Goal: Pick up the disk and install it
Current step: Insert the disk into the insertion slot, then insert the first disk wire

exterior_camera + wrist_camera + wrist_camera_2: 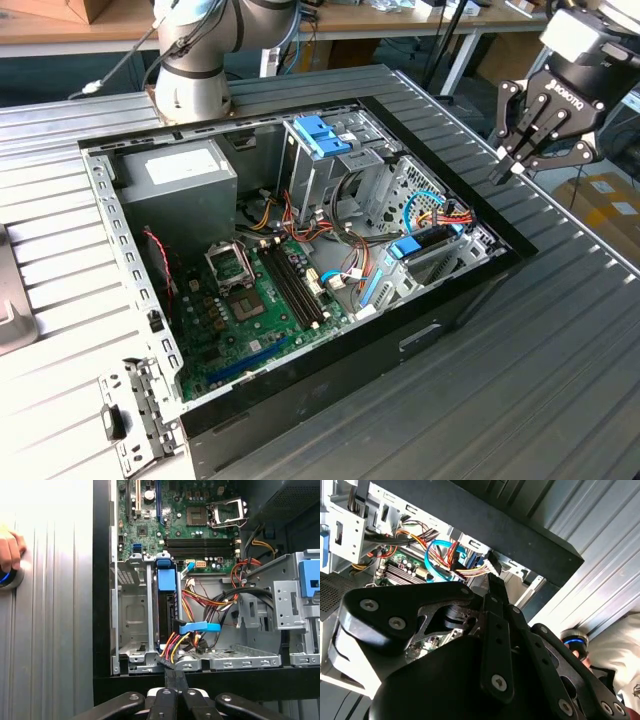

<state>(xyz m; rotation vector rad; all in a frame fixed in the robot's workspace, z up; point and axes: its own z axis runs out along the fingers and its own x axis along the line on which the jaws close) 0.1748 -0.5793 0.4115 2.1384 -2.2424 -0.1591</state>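
end effector above installed disk

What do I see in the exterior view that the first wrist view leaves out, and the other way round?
Exterior view: the robot arm's grey body behind the open computer case. First wrist view: a person's hand resting on a blue-lit round object on the ribbed table. Both: the green motherboard, bundled coloured wires, and the gripper, its fingers closed and empty.
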